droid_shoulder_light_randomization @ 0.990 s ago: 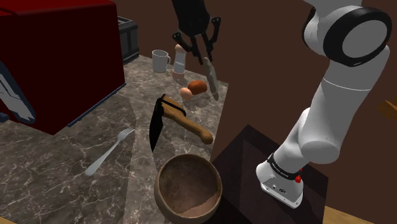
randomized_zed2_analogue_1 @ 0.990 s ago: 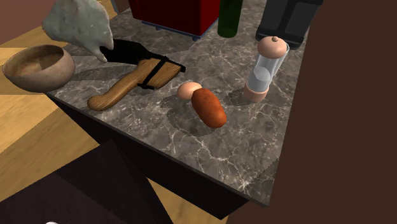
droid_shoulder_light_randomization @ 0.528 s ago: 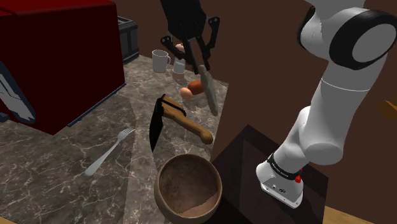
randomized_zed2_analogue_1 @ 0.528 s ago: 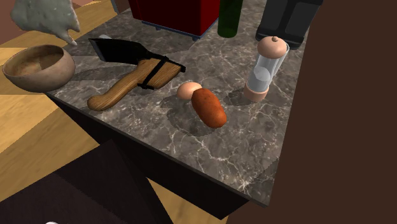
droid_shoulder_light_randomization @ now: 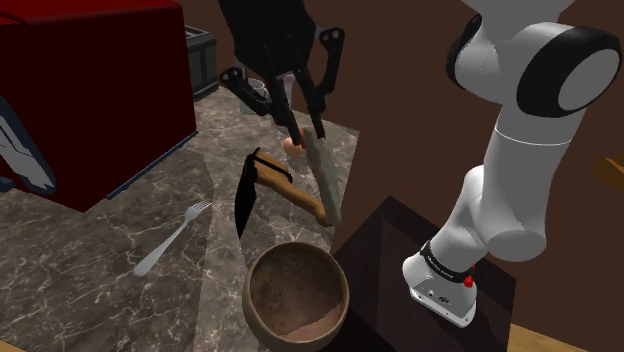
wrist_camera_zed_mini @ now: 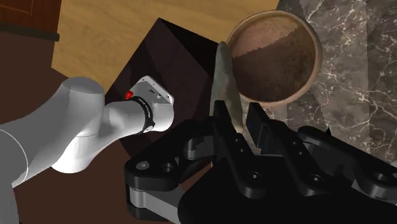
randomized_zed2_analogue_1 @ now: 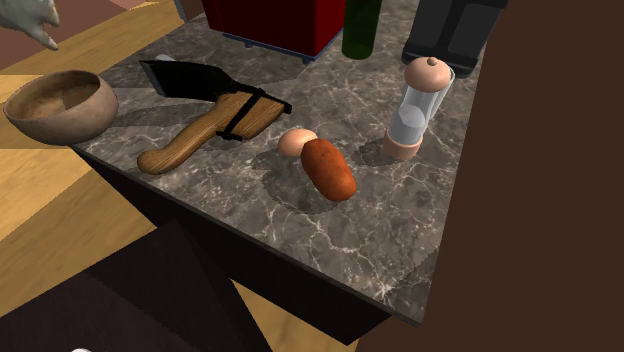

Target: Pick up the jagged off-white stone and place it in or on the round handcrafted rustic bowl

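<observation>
The stone [droid_shoulder_light_randomization: 322,180] is clasped at 1 end by the gripper [droid_shoulder_light_randomization: 300,128] and held above the surface [droid_shoulder_light_randomization: 100,250], its long axis pointed down toward the bowl [droid_shoulder_light_randomization: 296,290] nearby.

— The surface [randomized_zed2_analogue_1: 400,230] looks like polished dark marble: white veins, a faint sheen.
— And the bowl [randomized_zed2_analogue_1: 60,122]?
— Matt brown, mottled and rough inside. It could be wood or coarse clay; I cannot tell which. The stone [droid_shoulder_light_randomization: 325,185] is pale, speckled and rough-edged.
— The hatchet [randomized_zed2_analogue_1: 200,135]?
— Smooth light wooden handle, matt black blade. The fork [droid_shoulder_light_randomization: 172,238] reads as dull grey metal, and the hand [wrist_camera_zed_mini: 238,113] is black and slightly glossy.
</observation>
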Available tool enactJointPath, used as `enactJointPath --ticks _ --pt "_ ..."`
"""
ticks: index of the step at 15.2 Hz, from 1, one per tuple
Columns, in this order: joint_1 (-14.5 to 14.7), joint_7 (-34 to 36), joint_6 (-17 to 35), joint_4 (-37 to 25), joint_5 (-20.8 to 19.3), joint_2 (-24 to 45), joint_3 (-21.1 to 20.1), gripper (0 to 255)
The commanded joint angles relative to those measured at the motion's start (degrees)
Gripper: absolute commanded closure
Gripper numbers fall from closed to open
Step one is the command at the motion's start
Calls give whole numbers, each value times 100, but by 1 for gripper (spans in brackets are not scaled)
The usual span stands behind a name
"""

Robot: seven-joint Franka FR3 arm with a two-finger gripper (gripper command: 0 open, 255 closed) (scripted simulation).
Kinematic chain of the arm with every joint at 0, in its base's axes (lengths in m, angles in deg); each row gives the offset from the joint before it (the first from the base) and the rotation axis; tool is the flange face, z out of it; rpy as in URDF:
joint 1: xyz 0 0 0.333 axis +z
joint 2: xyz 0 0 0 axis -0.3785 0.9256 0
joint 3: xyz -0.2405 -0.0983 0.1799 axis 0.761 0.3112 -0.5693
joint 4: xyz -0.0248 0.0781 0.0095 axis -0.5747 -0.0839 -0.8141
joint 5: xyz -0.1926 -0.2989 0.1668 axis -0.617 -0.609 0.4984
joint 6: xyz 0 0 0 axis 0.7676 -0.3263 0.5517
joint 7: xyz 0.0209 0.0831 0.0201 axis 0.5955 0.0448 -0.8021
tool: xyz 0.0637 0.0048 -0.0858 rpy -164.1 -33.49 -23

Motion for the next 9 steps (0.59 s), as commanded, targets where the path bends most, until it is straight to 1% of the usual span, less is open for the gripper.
enactJointPath --ticks 1,3,4,9 --pt "271 416 32 -263 73 183 -103 255" --pt "566 806 -8 -699 85 473 -193 255" --pt "779 1065 -60 -1051 74 701 -249 255" --pt "585 701 512 9 100 259 -192 255"
